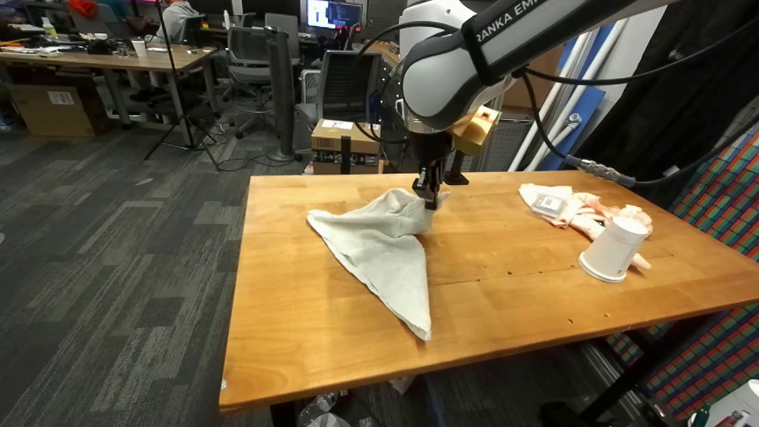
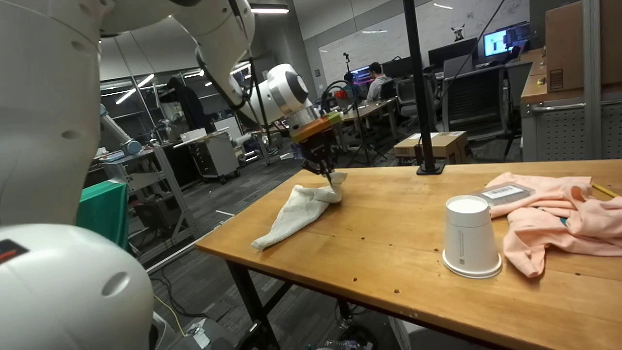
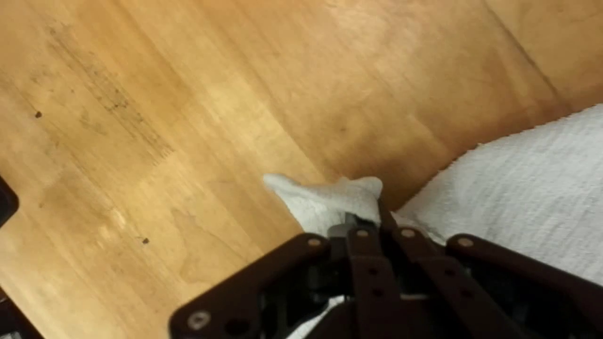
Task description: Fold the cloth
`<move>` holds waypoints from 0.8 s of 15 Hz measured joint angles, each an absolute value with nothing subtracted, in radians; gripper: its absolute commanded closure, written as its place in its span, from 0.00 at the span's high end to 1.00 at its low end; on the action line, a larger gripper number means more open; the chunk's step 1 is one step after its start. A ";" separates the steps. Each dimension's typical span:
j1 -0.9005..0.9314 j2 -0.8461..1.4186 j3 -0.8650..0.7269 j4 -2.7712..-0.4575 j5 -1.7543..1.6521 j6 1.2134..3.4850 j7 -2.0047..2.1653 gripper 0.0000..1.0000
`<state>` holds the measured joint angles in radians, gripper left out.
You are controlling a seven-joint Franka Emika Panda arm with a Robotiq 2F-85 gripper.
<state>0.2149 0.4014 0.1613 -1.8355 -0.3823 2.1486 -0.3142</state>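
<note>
Got the gripper [image 1: 431, 201] pinched tight on a bit of the cloth [image 1: 388, 255], pretty narrow with the jaws close together, and with a little pale tuft poking out past the grip in the wrist view. Pointing down from the arm [image 1: 439, 83] in both exterior views. Can see the cloth lying on the wooden table [image 1: 284, 332], spread into a rough triangle in an exterior view, with a narrow corner aimed at the near edge and another off to the left. Bunches up into a raised fold right by the gripper; honestly can't tell whether touching the table directly under the pinch. From the wrist, get a broad stretch of that same off-white fabric running out the right side, plus scuffed wood with a few dark specks. Farther along the table, got a white paper cup [image 2: 469, 238] standing upside down, well apart from the cloth and just beside some rumpled peach fabric [image 2: 578, 238]. Also got a labelled clear case [image 2: 508, 193] lying partly on that fabric, and a thin yellow stick [image 2: 605, 190] next to it. At the far edge, can spot a black post [image 2: 419, 82] standing tall in an exterior view.
</note>
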 measured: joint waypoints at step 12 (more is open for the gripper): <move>0.376 0.156 0.255 -2.234 -0.591 2.164 0.074 0.02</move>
